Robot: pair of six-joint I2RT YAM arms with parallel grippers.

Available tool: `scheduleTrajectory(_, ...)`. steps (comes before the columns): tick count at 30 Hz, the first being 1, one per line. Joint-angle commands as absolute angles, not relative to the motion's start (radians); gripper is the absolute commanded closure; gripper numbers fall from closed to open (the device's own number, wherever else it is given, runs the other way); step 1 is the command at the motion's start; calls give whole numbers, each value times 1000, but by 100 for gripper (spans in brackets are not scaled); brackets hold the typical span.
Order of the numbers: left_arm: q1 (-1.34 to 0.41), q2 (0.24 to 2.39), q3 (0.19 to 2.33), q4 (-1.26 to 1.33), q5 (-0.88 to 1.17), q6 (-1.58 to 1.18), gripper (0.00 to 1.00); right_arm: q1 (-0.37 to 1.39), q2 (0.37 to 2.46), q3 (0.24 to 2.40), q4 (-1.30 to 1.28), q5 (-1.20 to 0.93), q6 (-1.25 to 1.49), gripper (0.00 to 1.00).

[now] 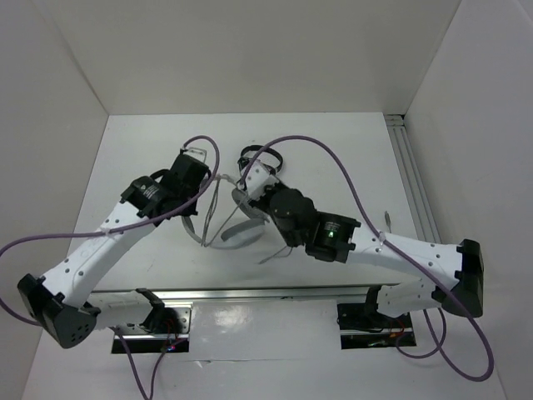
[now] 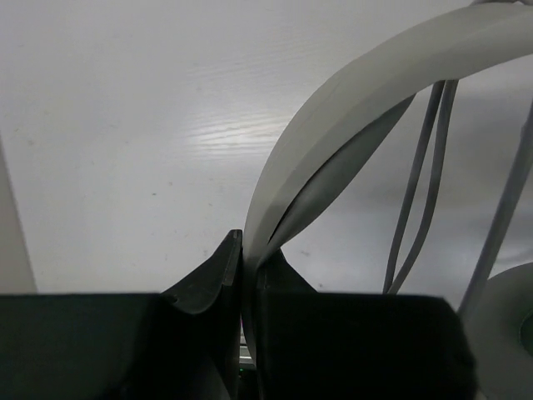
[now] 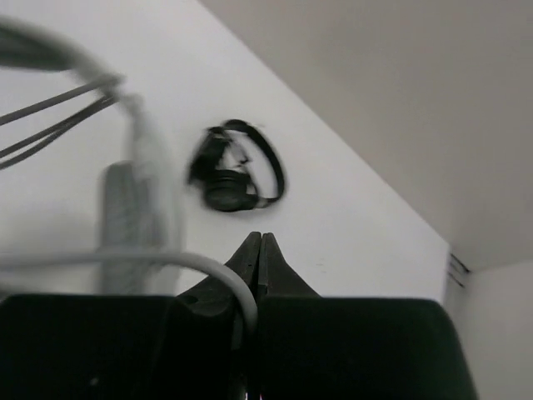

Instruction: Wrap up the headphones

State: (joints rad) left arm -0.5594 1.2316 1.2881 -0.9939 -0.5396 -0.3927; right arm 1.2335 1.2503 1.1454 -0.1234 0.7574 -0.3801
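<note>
The light grey-white headphones [image 1: 241, 232] are held up between the two arms at the middle of the table. In the left wrist view their wide headband [image 2: 350, 108] arcs up from my left gripper [image 2: 248, 242], which is shut on it. Thin grey cable strands [image 2: 416, 192] hang beside the band, and part of an ear cup [image 2: 508, 333] shows at the lower right. My right gripper [image 3: 261, 237] is shut with the grey cable [image 3: 208, 271] curving into its jaws from the left. From above, the left gripper [image 1: 208, 182] and right gripper [image 1: 248, 185] are close together.
Smaller black headphones [image 1: 258, 158] lie on the table just behind the right gripper, also seen as the black headphones [image 3: 237, 171] ahead of the fingertips. White walls enclose the table; a metal rail [image 1: 412, 183] runs along the right side. Purple arm cables [image 1: 333, 162] loop overhead.
</note>
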Motion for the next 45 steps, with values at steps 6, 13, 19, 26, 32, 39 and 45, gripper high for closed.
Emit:
scheduleTrajectory(6,-718,1071,1276,-991,-259,-305,100,947,1282,1202,129,695,-515,96)
scheduleTrajectory(13,-758,1020,1287,-1023,-192,-287,100,795,1313,1249,60,494,-457,90)
scheduleTrajectory(19,-767,1041,1371,-1058,-198,-297,100,672,1292,1250,-14,-4,-296,84)
scheduleTrajectory(26,-767,1091,1633,-1184,-340,-356,100,696,1374,1054,220,-282,-66,100)
scheduleTrajectory(32,-767,1126,1793,-1244,-365,-365,100,687,1540,1005,437,-296,69,94)
scheduleTrajectory(39,-767,1146,1995,-1207,-377,-413,100,702,1794,1025,832,-560,359,67)
scheduleTrajectory(45,-767,1187,2086,-1221,-498,-474,100,773,2003,1060,920,-580,454,54)
